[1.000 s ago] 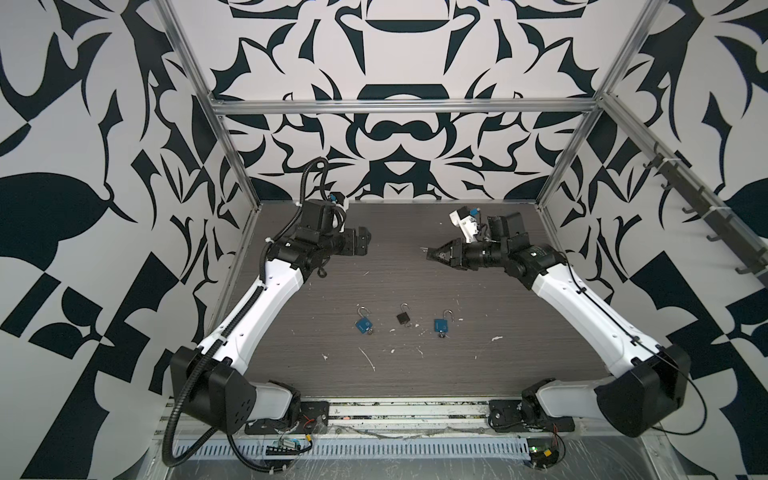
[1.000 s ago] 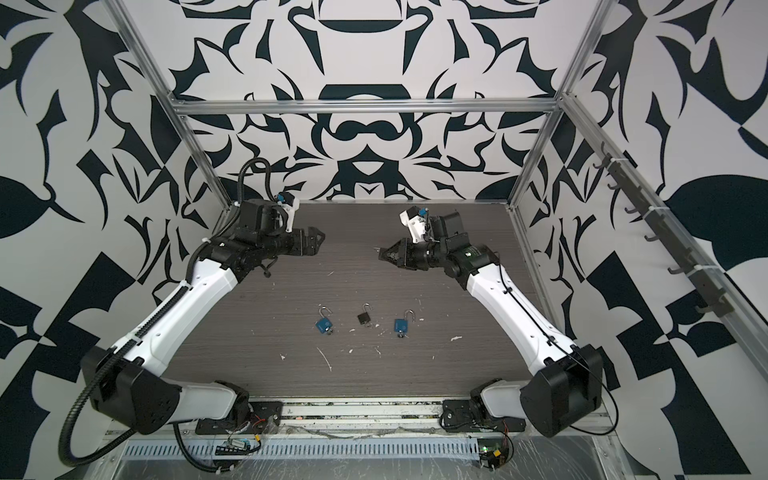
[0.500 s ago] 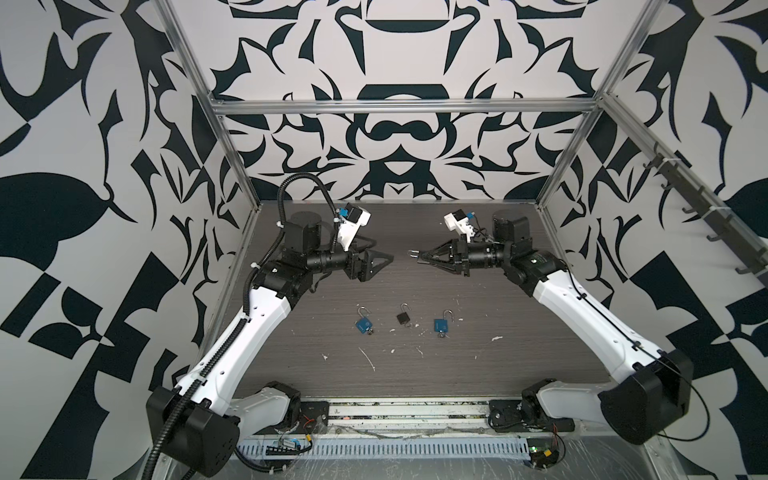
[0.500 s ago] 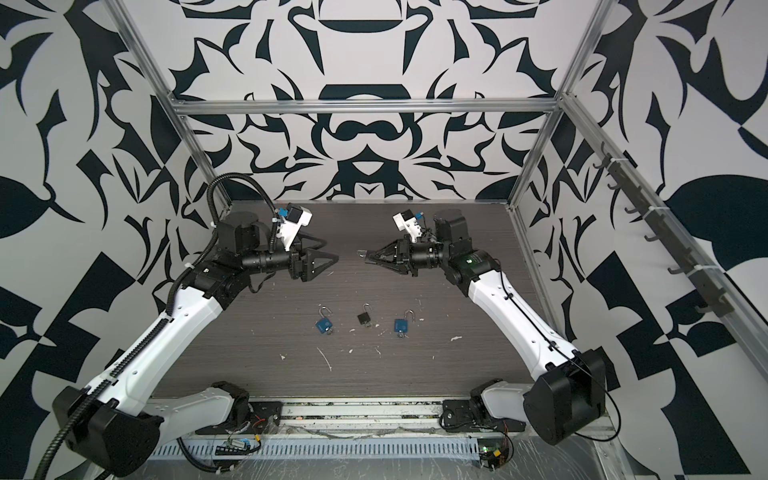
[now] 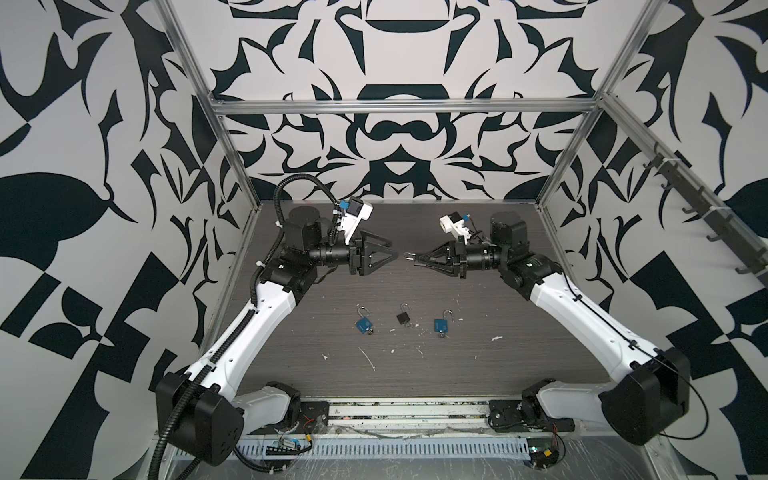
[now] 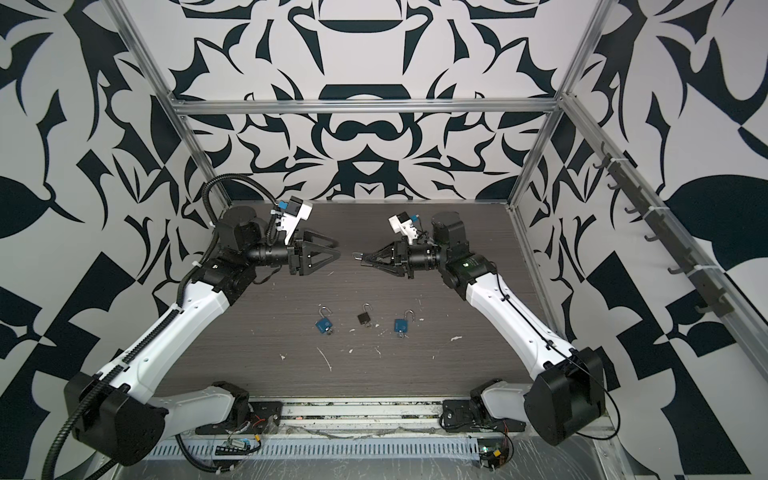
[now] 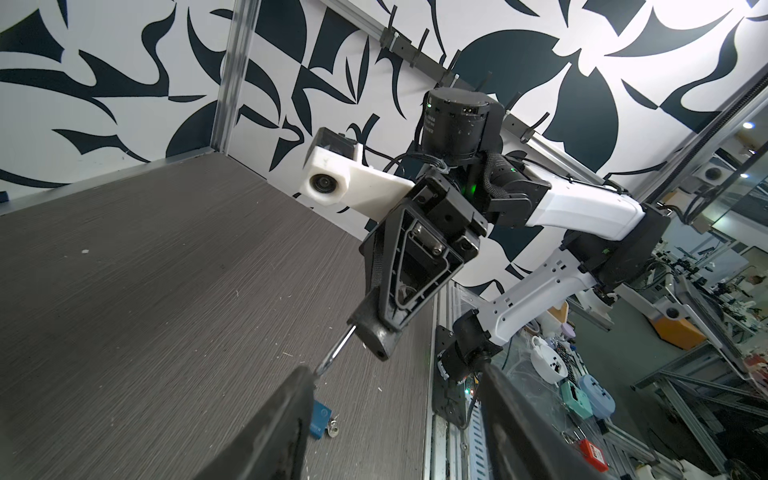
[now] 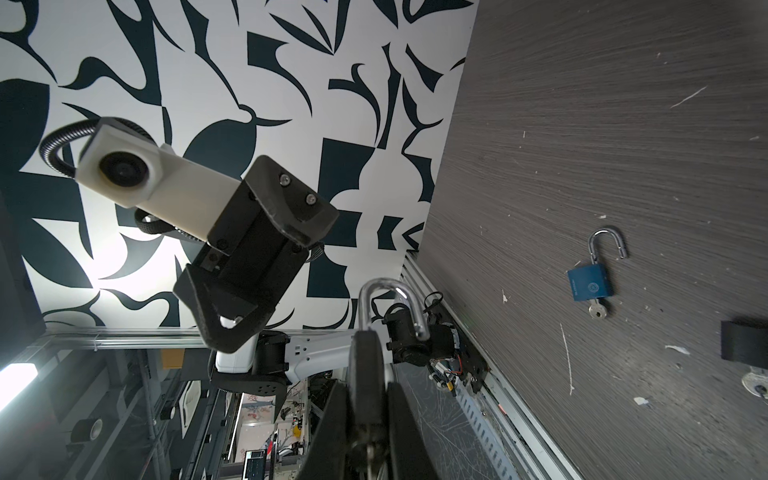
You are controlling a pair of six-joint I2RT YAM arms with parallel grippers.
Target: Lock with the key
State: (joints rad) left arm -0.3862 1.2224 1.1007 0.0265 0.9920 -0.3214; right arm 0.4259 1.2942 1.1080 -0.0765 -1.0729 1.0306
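- black-and-white patterned walls box in a dark wood-grain tabletop (image 5: 519, 332) flecked with pale scraps.
- both my arms are raised above it, tools facing each other tip to tip toward the back.
- my left gripper (image 5: 394, 250) is spread with nothing in it; in the left wrist view its fingers (image 7: 286, 428) stand well apart.
- my right gripper (image 5: 419, 258) is pinched on the held padlock (image 8: 365, 361), up in the air between the two tools.
- three more lie in a row on the table, well below: left blue padlock (image 5: 363, 324), black padlock (image 5: 402, 318), right blue padlock (image 5: 441, 325), all with their shackles open.
- i judge the job barely begun: one lock is lifted and presented, none is closed. what is left is pressing the shackle home and turning the key.
- the held padlock's long axis runs about level, along the line between my tools; its shackle (image 8: 388, 291) points at my left gripper, one leg hanging free.
- a key (image 8: 596, 312) sits in the left blue padlock; whether the held one carries its key i cannot tell.
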